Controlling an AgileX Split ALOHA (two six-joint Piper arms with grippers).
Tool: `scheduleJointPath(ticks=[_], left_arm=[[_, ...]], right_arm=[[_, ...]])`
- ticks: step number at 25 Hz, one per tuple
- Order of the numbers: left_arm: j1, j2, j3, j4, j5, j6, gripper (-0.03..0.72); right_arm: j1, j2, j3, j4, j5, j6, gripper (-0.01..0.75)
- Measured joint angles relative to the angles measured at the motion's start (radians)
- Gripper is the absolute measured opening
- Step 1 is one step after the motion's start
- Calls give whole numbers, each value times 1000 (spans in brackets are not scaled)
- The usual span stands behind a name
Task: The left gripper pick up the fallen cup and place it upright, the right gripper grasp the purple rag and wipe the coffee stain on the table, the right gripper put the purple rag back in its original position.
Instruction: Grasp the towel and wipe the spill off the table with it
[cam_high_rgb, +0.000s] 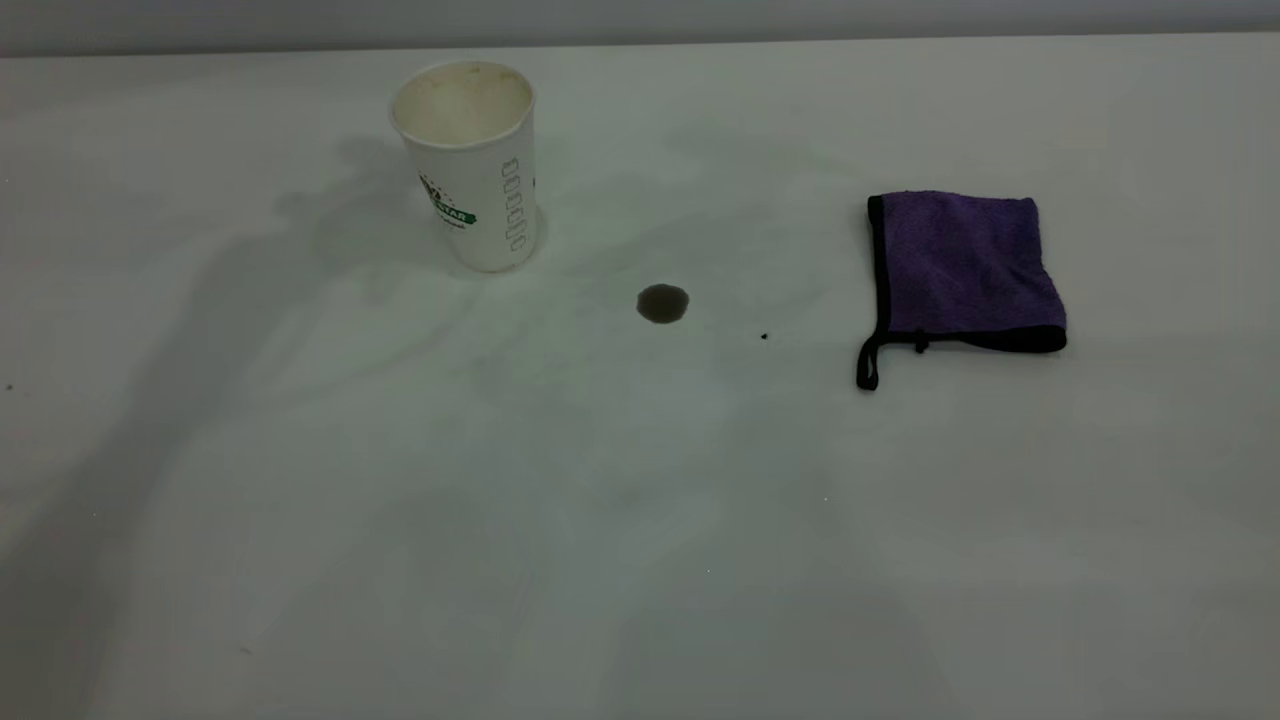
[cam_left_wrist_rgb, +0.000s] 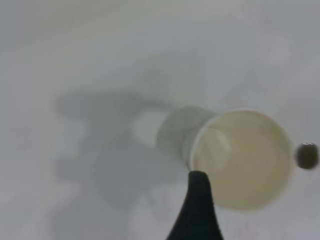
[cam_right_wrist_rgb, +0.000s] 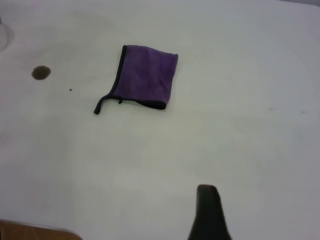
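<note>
White tabletop, the table (cam_high_rgb: 640, 560), is filling nearly the whole exterior view; its far edge is running along the top of that view against a grey wall. Wide bare surface is lying across the near half and down both sides, crossed only by soft arm shadows falling at about 9 o'clock.

Next in size, the purple rag (cam_high_rgb: 962, 270) is lying flat and folded at about 3 o'clock from the table's middle, black edging down its left side, thin strap trailing off its near-left corner. Open room is showing all round it; it is sitting well apart from everything else.

The cup (cam_high_rgb: 474, 160) is standing upright at about 11 o'clock, mouth up, cream inside showing, logo and column of printed boxes facing the camera.

The coffee stain (cam_high_rgb: 662, 303) is sitting between cup and rag, nearer the cup, at roughly 4 o'clock from the cup's base. A tiny black speck (cam_high_rgb: 764, 336) is lying just beyond it toward the rag.

Left gripper: one dark fingertip (cam_left_wrist_rgb: 198, 200) is showing in the left wrist view, looking down over the cup's rim, holding nothing seen; opening cannot be told. Right gripper: one dark fingertip (cam_right_wrist_rgb: 209, 210) is showing above bare table, well apart from the rag; opening cannot be told.
</note>
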Motion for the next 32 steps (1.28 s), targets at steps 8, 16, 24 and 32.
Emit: scheduleJointPath(ticks=[8, 16, 24, 32], left_arm=[[59, -345, 0, 57, 389, -2, 652], [141, -635, 114, 111, 415, -53, 617], [144, -962, 446, 254, 415, -211, 511], [143, -1336, 702, 262, 415, -229, 448]], right_arm=[[0, 0, 0, 0, 0, 0, 588], [0, 0, 0, 0, 0, 0, 588], [0, 0, 0, 0, 0, 0, 588], [0, 0, 0, 0, 0, 0, 588]])
